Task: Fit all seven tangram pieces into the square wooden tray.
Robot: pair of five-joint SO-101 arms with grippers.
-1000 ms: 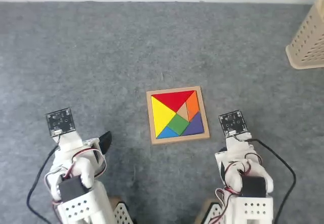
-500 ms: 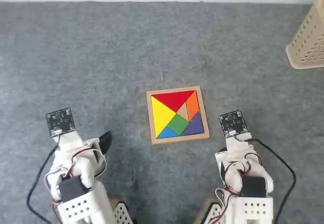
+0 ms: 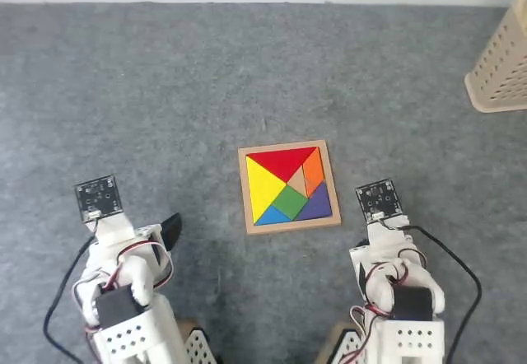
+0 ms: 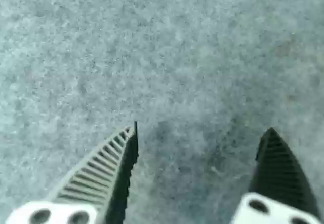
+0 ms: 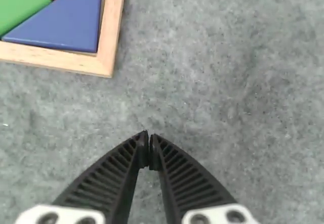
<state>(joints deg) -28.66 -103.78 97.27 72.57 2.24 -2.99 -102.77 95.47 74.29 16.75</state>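
— While we start nearest, what is held?
— Left gripper (image 4: 202,133) spread, empty; right gripper (image 5: 148,135) pinched closed on nothing.
— And farther out?
— Seven tangram pieces (image 3: 284,162) fill the square wooden tray (image 5: 112,26); I judge nothing left.

The square light-wood tray (image 3: 244,189) is laid flat, slightly rotated, on the grey carpeted table (image 3: 165,92). Seven coloured tangram pieces (image 3: 284,163) are seated inside, filling it.

1. One square wooden tray (image 3: 244,191), just the one
2. Seven tangram pieces (image 3: 265,184): I count red, yellow, orange, tan, green, blue, purple
3. Two arms: left arm (image 3: 123,277), right arm (image 3: 397,286)
4. One pale perforated basket (image 3: 501,59)
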